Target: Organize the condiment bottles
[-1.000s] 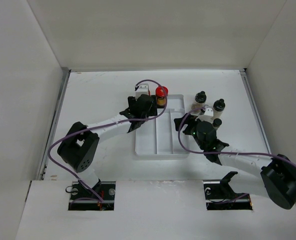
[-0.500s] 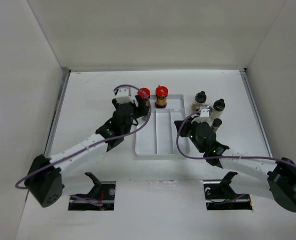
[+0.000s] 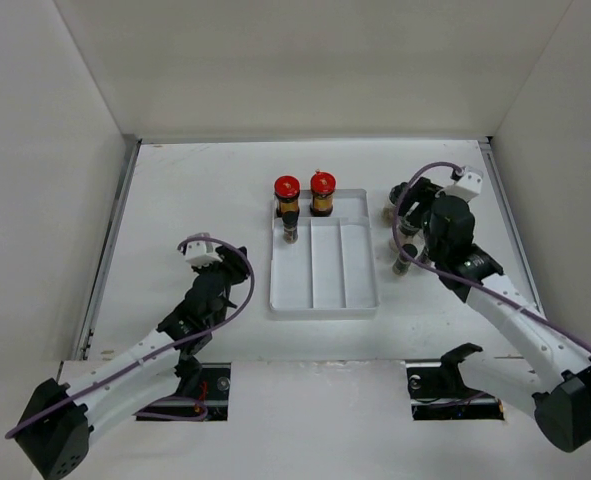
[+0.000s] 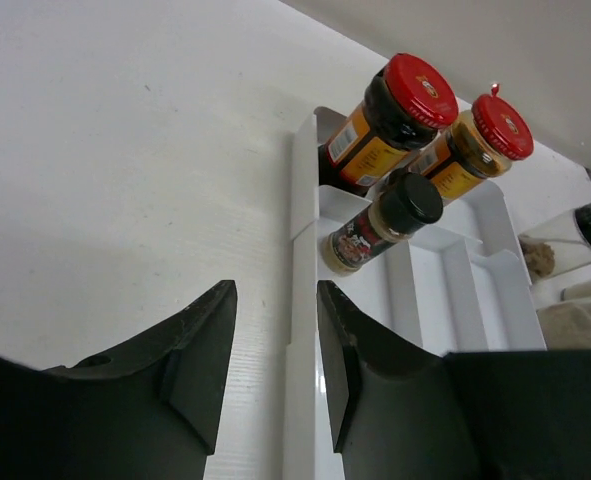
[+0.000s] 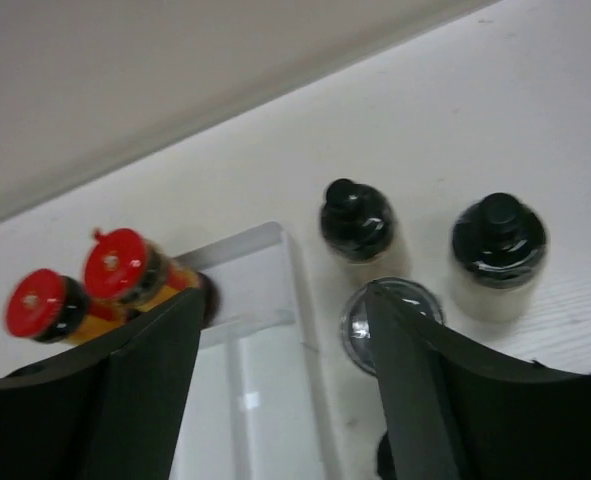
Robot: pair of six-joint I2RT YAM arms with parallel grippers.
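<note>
Pulled back from the tray (image 4: 303, 200), left hand (image 4: 275, 300) is part open, empty; two red-capped bottles (image 4: 395, 110) and a small shaker (image 4: 380, 225) stand ahead of it. Right hand (image 5: 285, 295), spread apart, hovers above black-capped shakers (image 5: 356, 222).

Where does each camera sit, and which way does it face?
Top external: overhead, behind the left arm and right arm, looking down on the table; both arms show.
Left wrist: on the left gripper, facing along the tray's left wall; its fingers show.
Right wrist: on the right gripper, tilted down at black-capped shakers; its fingers show.
Shared: all show the red-capped bottles.
</note>
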